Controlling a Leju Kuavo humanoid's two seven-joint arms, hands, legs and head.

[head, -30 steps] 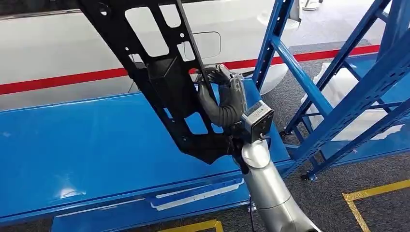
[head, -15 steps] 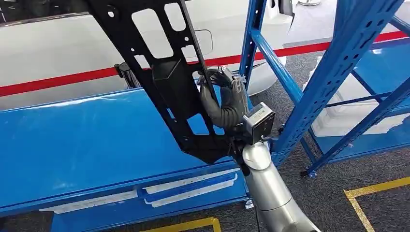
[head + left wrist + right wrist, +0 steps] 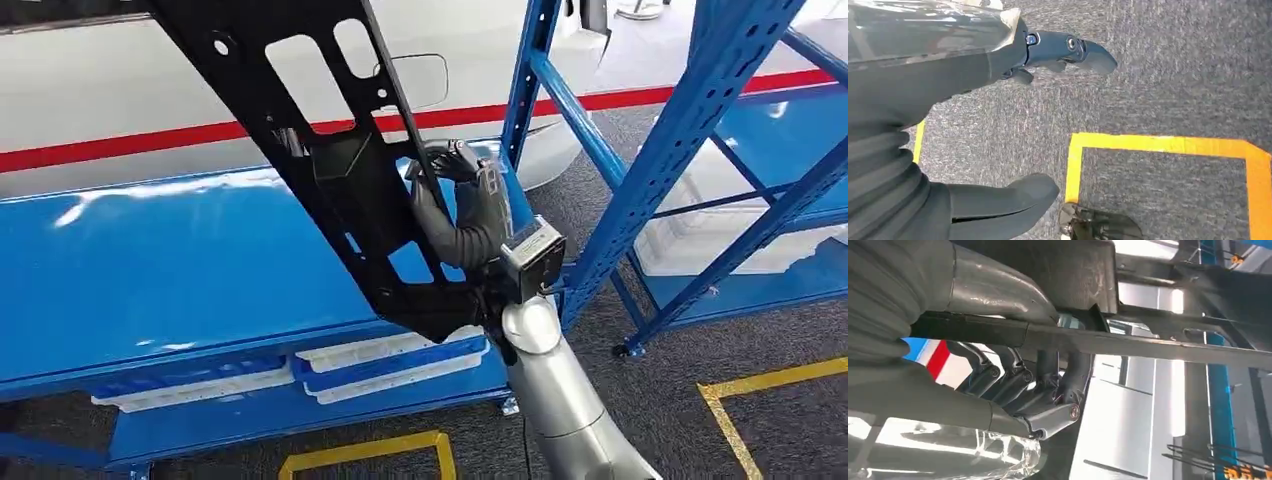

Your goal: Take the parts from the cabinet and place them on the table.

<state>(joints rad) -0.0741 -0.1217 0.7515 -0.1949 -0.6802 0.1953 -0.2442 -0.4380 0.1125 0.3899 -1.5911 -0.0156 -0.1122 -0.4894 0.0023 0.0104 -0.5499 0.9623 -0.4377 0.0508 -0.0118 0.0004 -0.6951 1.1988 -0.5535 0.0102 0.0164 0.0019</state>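
Note:
A large black flat part (image 3: 330, 150) with cut-out windows and holes hangs tilted in front of me, over the right end of the blue table (image 3: 150, 270). My right hand (image 3: 458, 195) grips its right edge, fingers curled around a thin rail; the right wrist view shows those fingers (image 3: 1013, 385) wrapped around the part's black bar (image 3: 1128, 342). My left hand (image 3: 998, 100) hangs over grey carpet with thumb and fingers apart and nothing in it.
A blue steel rack (image 3: 690, 150) with slanted posts and braces stands close at the right. Beyond the table lies a white vehicle (image 3: 100, 90) with a red stripe. Yellow floor tape (image 3: 760, 385) marks the carpet below.
The whole view has shifted, so the camera has moved: the rack sits nearer at the right and more of the table's lower front shows. My right hand keeps its hold on the part.

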